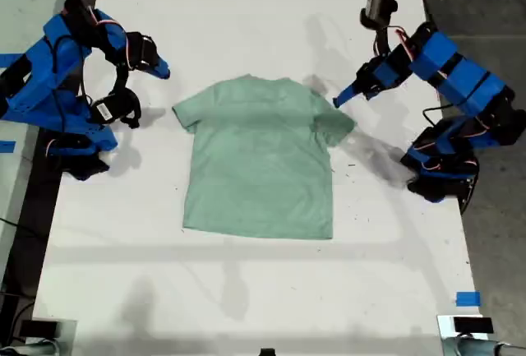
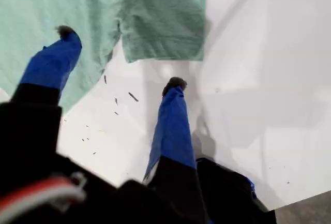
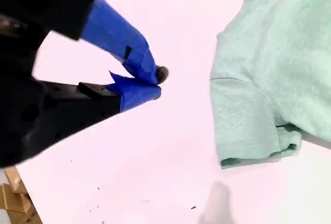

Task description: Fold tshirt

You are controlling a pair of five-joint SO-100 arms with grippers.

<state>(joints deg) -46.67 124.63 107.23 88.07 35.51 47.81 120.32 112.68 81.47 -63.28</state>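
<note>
In the exterior view the tshirt (image 1: 261, 159) lies spread flat, collar toward the far edge and both sleeves out, near the middle of the white counter (image 1: 246, 298). A blue arm stands at each side. At the exterior view's right, my first claw (image 1: 343, 98) reaches down to the sleeve on that side, its tip over the sleeve's upper edge. At the exterior view's left, my second claw (image 1: 162, 71) hovers near the other sleeve but apart from it, with bare counter between. A small strip of blue tape (image 1: 468, 298) sits on the counter near the exterior view's lower right corner.

In the first wrist view my first claw (image 2: 120, 61) is spread wide and grips nothing. One blue finger (image 2: 51, 63) lies over the green cloth of the tshirt (image 2: 67, 22); the other finger (image 2: 172, 125) is over the bare counter (image 2: 269, 79), just beside the sleeve's hem. Dark specks dot the counter between the fingers.

In the second wrist view my second claw (image 3: 158, 81) is clenched, its two blue tips meeting with nothing between them, over the bare counter (image 3: 170, 157). The tshirt (image 3: 279, 63) lies well to the side of it, one sleeve with its hem slightly bunched at the corner.
</note>
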